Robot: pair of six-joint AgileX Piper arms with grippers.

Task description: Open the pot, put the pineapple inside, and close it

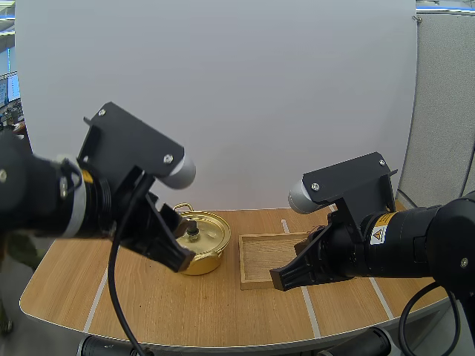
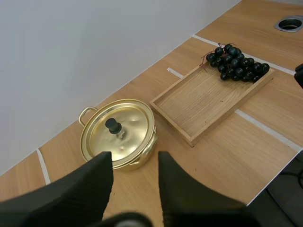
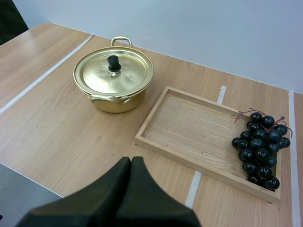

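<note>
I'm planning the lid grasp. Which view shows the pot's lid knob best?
The right wrist view: the knob stands clear at the middle of the lid, nothing in front. The left wrist view shows it too, beyond the open left gripper. In the high view it is small, beside the left gripper.

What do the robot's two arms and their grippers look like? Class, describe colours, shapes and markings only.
Both arms are black with thick round segments. The left arm carries a pale grey ring; the right arm bears a yellow-and-white warning label. The left gripper and right gripper each have two matt black fingers tapering to blunt tips.
</note>
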